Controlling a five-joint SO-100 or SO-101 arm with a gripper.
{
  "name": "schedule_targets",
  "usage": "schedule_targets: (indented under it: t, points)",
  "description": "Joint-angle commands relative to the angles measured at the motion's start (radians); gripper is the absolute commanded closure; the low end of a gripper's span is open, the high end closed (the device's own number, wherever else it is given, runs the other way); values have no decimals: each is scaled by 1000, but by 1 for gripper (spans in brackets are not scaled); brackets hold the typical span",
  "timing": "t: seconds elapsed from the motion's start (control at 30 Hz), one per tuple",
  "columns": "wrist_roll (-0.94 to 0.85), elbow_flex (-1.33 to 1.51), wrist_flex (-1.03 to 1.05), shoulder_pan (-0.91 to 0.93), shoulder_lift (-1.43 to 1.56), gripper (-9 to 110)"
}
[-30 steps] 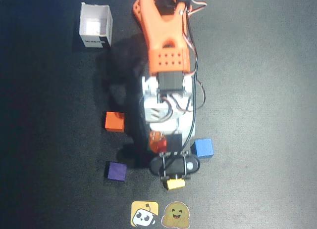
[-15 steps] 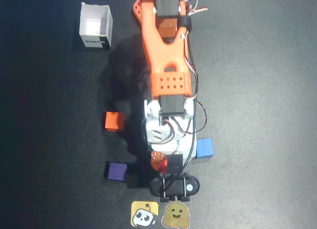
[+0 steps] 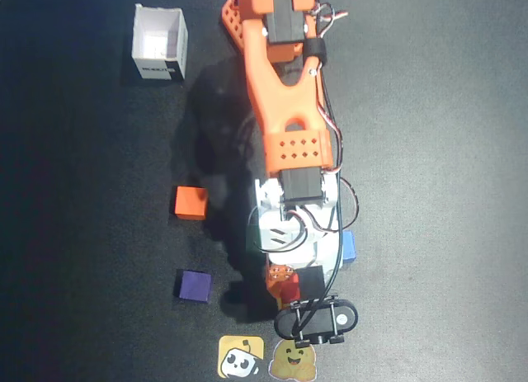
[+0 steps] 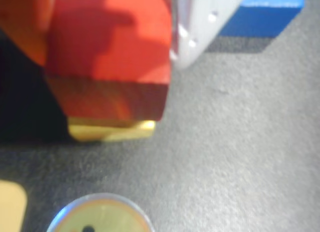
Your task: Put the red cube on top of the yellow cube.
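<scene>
Fingers (image 4: 107, 56) stand clamped on the small matte red cube (image 4: 112, 41), directly over the pale yellow cube (image 4: 112, 130) beneath them. We advise squaring edges, then releasing gently.

- In the wrist view the red cube (image 4: 112, 46) is blurred and cut off by the top edge.
- Beneath it, the yellow cube (image 4: 112, 130) shows only a thin strip.
- Overhead, the pincer (image 3: 285, 295) and wrist hide the yellow cube; the blue cube (image 3: 349, 245) is half covered.
</scene>
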Motion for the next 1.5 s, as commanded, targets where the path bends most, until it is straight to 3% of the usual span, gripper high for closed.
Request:
schedule_targets:
  t: [0.0,1.47]
  points:
    - [-25,-52,3,-3,6,94]
    - [46,-71,0,18,-8,82]
